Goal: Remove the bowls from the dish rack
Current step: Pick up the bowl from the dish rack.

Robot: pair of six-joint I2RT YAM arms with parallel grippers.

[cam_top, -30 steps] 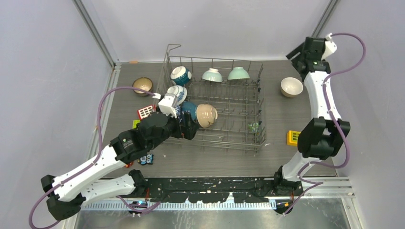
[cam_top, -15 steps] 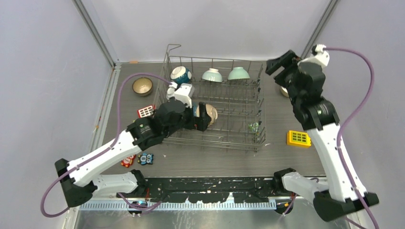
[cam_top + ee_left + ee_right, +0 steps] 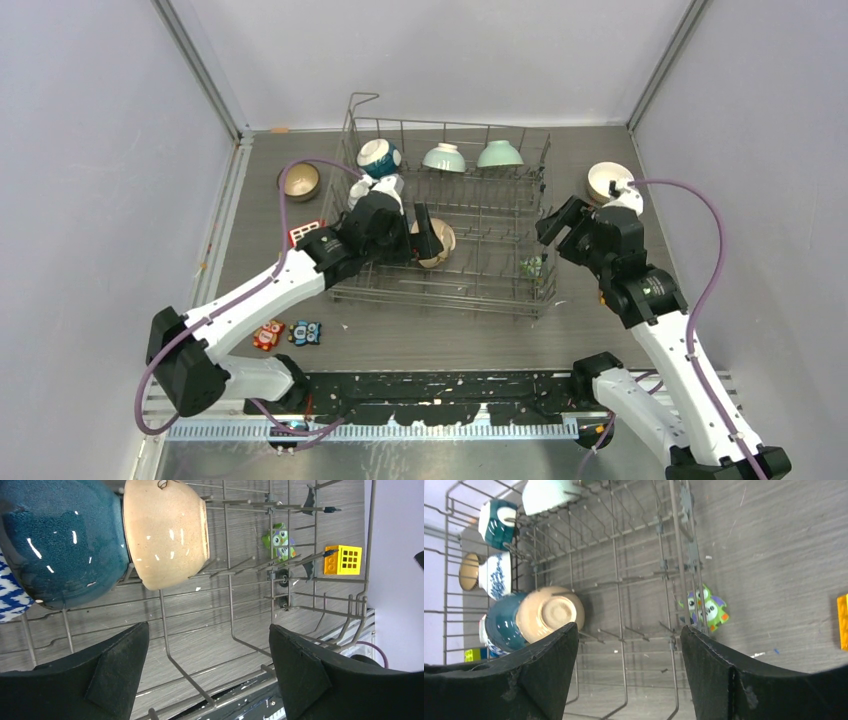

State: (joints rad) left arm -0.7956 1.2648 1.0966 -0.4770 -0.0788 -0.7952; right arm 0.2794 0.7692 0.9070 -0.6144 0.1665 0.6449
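Left gripper (image 3: pixel 208 635) is hovering spread-fingered over the dish rack (image 3: pixel 480 270), near its beige bowl (image 3: pixel 165 530). Right gripper (image 3: pixel 629 630) is hanging agape at the dish rack's right edge.

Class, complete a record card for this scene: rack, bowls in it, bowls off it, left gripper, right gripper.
rack: grey wire dish rack, centre of table
far row: teal-and-white bowl, mint bowl, second mint bowl
mid-rack: beige bowl against dark teal bowl
off rack: brown bowl, cream bowl, both upright on table
left gripper: open, above rack near beige bowl
right gripper: open, empty, over rack's edge
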